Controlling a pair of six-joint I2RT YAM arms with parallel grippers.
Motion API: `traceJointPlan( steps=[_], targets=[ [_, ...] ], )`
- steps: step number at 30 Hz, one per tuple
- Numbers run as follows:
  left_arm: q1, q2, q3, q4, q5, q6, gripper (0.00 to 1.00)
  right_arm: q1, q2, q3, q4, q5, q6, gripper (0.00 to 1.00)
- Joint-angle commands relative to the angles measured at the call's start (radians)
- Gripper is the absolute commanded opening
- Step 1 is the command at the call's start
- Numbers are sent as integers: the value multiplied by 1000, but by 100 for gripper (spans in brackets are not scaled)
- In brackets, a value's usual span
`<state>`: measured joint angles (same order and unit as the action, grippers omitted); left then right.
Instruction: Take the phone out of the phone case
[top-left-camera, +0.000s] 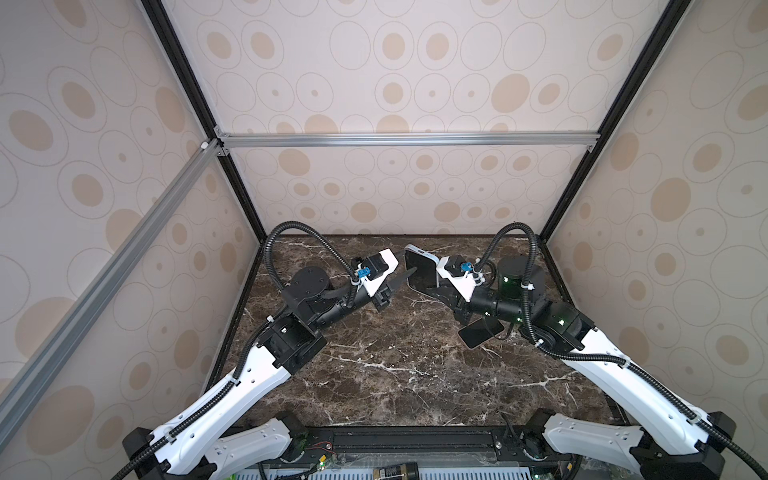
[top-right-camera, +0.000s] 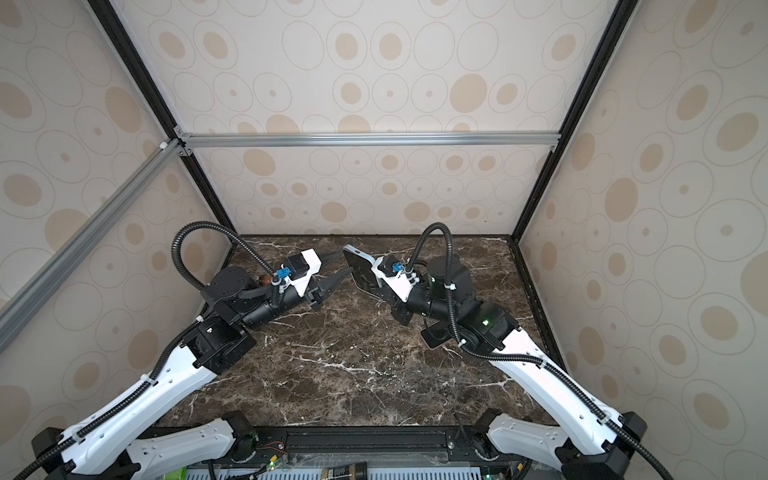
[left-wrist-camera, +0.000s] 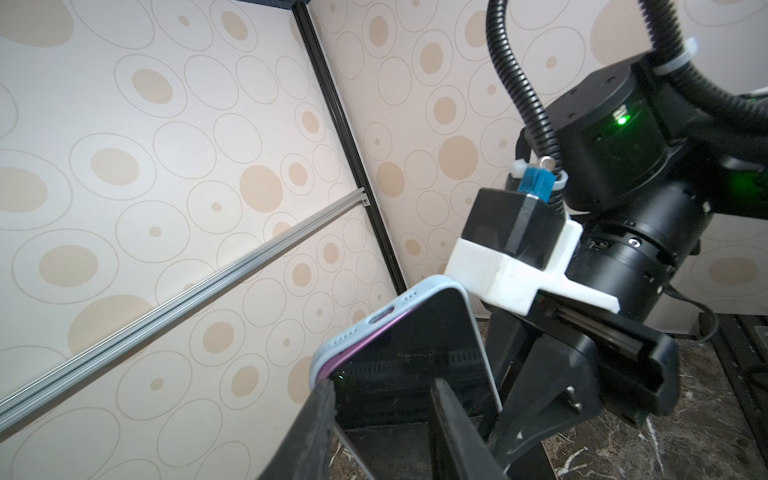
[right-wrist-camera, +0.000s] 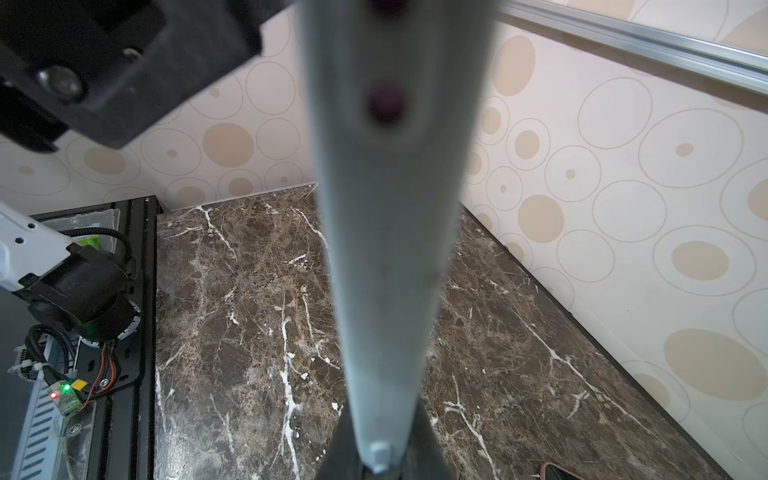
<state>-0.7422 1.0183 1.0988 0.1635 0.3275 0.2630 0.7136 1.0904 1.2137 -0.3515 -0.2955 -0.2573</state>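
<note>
Your right pincer (right-wrist-camera: 383, 432): clamped on phone case (left-wrist-camera: 432, 283) edge, held aloft | your left pincer (left-wrist-camera: 382, 386): half-open, one finger (left-wrist-camera: 326, 399) touching case corner | phone (left-wrist-camera: 407, 332): in case, between both pincers.

phone case (top-left-camera: 422, 252): above table (top-left-camera: 374, 353) rear | left pincer (top-left-camera: 408, 262): at its left (touching) | right pincer (top-left-camera: 434, 286): right

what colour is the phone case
Pale blue-grey. The phone case shows best in the left wrist view.
</note>
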Motion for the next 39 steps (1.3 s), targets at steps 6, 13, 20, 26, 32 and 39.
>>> traceJointPlan(
  steps=[6,13,20,26,32,39],
  targets=[
    [1,0,7,14,0,18,37,7,-12,28,68,-43,-1,0],
    [1,-4,9,14,-17,21,40,7,-10,27,70,-28,-4,0],
    [2,-1,9,12,-20,21,42,7,-6,23,72,-9,-1,0],
    [3,3,6,10,-16,21,39,7,-1,27,69,-18,-7,0],
    [2,9,10,8,-18,22,39,7,1,31,64,-39,-11,0],
    [2,12,7,9,-20,22,40,7,-3,27,65,-50,-14,0]
  ],
)
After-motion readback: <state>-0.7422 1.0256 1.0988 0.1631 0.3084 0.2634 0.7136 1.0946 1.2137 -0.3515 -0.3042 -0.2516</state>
